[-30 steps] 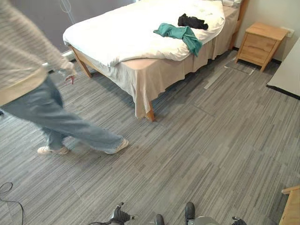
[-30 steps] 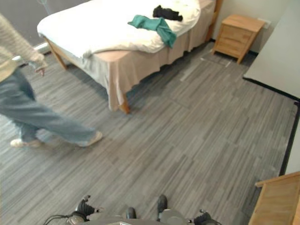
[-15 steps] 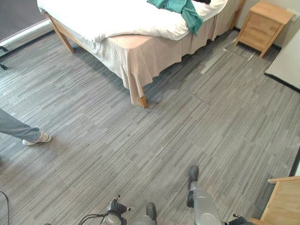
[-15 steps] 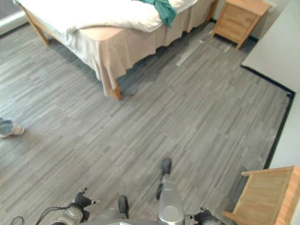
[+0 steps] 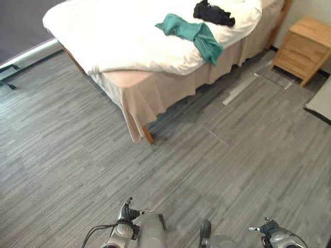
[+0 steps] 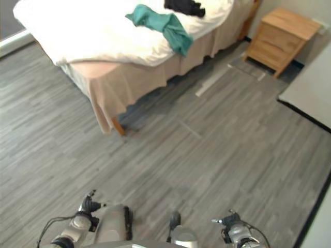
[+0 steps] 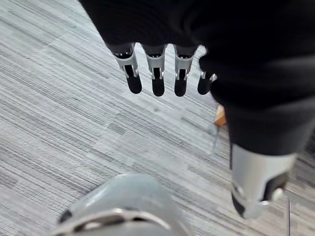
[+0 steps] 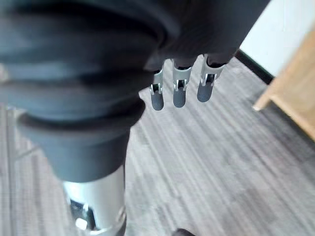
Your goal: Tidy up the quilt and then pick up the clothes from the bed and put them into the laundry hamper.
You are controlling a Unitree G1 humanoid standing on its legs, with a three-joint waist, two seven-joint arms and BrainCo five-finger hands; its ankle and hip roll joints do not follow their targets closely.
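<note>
While spread far across the room, sits puffy and white over the bed (image 5: 139, 93): the quilt (image 5: 119, 36), soft and rumpled, draped above a beige skirt and a wooden leg. Lies crumpled on the quilt's right side, trailing over the edge: a teal garment (image 5: 194, 33). Bunched just beyond it, a black garment (image 5: 213, 13). Stands further right, boxy and pale wood: a nightstand (image 5: 302, 49). Streaked grey floor (image 5: 217, 155) between. Hangs low and near, well apart from the clothes, fingers straight and holding nothing: left hand (image 7: 157, 73). Same for right hand (image 8: 179, 86), relaxed, empty.
</note>
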